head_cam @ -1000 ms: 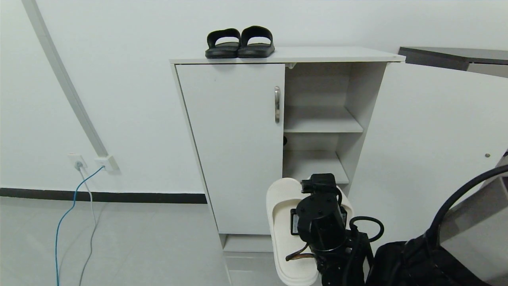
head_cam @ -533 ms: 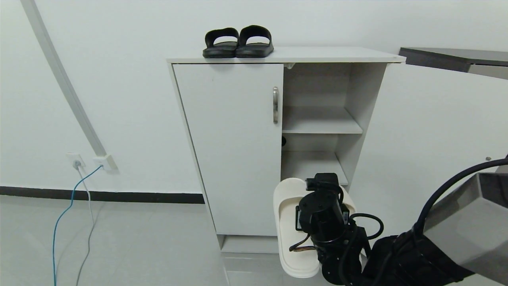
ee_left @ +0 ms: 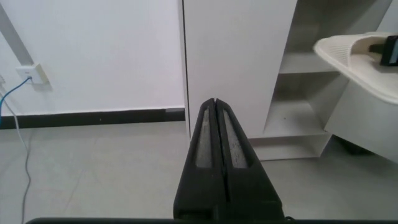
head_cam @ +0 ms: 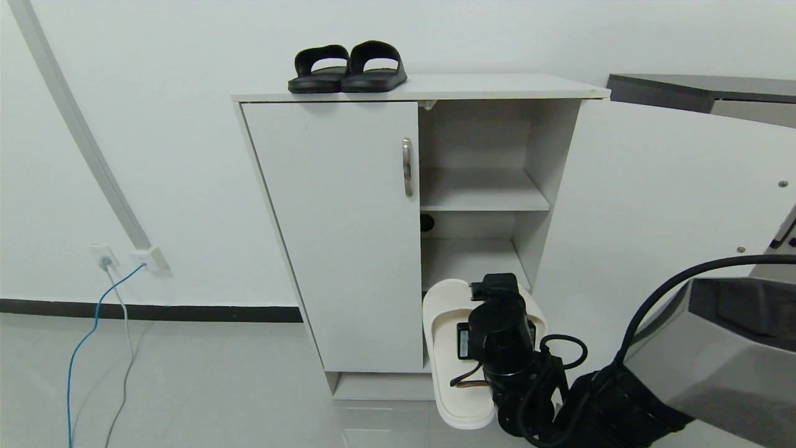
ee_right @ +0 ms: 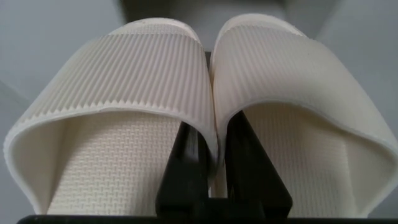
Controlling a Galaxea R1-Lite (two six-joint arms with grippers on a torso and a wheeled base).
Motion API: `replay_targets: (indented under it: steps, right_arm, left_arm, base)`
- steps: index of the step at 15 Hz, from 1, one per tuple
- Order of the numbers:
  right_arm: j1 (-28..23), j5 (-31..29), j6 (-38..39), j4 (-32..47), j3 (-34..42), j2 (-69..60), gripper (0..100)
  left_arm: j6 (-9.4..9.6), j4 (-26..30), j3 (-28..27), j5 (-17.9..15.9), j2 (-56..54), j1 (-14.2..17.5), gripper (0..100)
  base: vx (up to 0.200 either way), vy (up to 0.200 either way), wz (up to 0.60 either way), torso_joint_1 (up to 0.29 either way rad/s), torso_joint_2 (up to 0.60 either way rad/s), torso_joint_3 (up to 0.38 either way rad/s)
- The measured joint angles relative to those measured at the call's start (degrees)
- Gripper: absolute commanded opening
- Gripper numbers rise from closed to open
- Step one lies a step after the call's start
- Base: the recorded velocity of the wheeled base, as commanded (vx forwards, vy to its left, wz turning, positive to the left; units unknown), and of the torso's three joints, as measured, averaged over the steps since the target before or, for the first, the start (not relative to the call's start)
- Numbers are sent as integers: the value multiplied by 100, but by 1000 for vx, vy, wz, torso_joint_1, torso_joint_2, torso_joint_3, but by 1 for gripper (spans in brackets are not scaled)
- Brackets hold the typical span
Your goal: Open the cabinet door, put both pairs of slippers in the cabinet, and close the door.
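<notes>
My right gripper (ee_right: 213, 134) pinches the white slippers (head_cam: 449, 348) where their straps touch, low before the open cabinet (head_cam: 336, 249). They look light and bendy, so I think that grip suits.

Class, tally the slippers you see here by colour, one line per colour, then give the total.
Black slippers: 2
White slippers: 2
Total: 4
</notes>
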Motion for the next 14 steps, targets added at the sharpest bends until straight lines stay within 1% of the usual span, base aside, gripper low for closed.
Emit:
replay_targets:
  steps: [2, 6, 14]
  right_arm:
    - [-154, 50, -101, -244, 41, 188, 0]
    - [-311, 123, -174, -345, 101, 372, 0]
    - [-325, 187, -196, -354, 69, 499, 0]
  left_arm:
    - [1, 0, 0, 0, 0, 4, 0]
    - [1, 0, 0, 0, 0, 6, 0]
    - [6, 4, -2, 0, 1, 6, 0]
  base:
    - [0, 0, 0, 0, 0, 0]
    - [0, 0, 0, 0, 0, 0]
    - [0, 0, 0, 0, 0, 0]
